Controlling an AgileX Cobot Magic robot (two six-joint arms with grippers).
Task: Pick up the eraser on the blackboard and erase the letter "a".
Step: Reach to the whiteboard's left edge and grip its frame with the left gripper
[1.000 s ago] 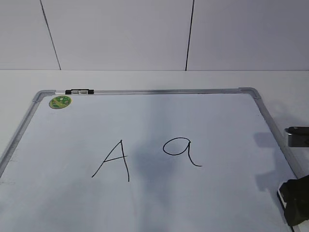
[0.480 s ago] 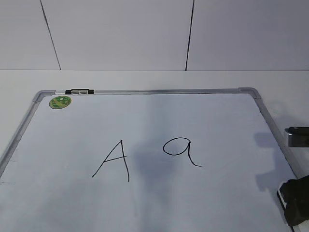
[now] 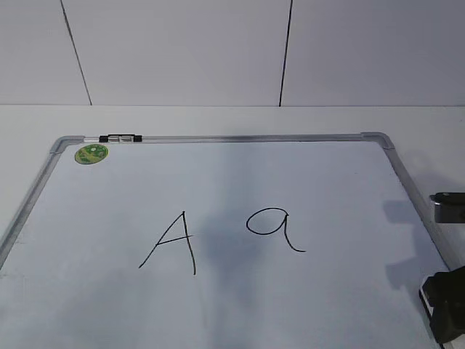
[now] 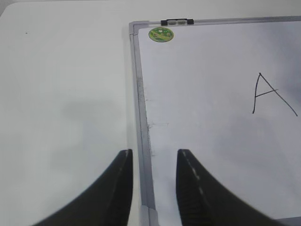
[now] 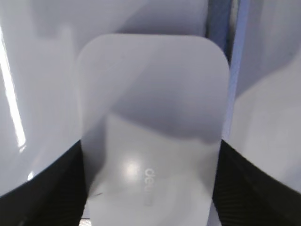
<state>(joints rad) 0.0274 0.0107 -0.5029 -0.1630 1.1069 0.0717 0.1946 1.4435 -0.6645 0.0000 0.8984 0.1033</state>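
We list first the blackboard (image 3: 45, 178), a large white dry-erase board in a grey metal frame, lying flat on the pale table (image 4: 66, 84), with a round green sticker (image 3: 91, 153) near its far left corner and a small black-and-silver clip (image 3: 120, 137) on the far rail. Near the middle stand an angular capital "A" (image 3: 171, 243) and, just to its right, the letter "a" (image 3: 275, 228), a thin black loop with a curved tail, whole and unwiped. The eraser (image 5: 153, 127), a flat white plastic block with rounded corners, fills the right wrist view between the dark fingers (image 5: 51, 188) of the right gripper (image 5: 150, 188), which flank its long sides; we cannot tell whether they clamp it, though the placement suits a grasp ahead of the wipe. The left gripper (image 4: 153, 183) hangs with its fingers apart, straddling the board's left rail and holding nothing, in our judgement kept clear of the work. In the exterior view the right arm is cut off at the lower right edge and the eraser cannot be made out there; its underside is hidden everywhere.
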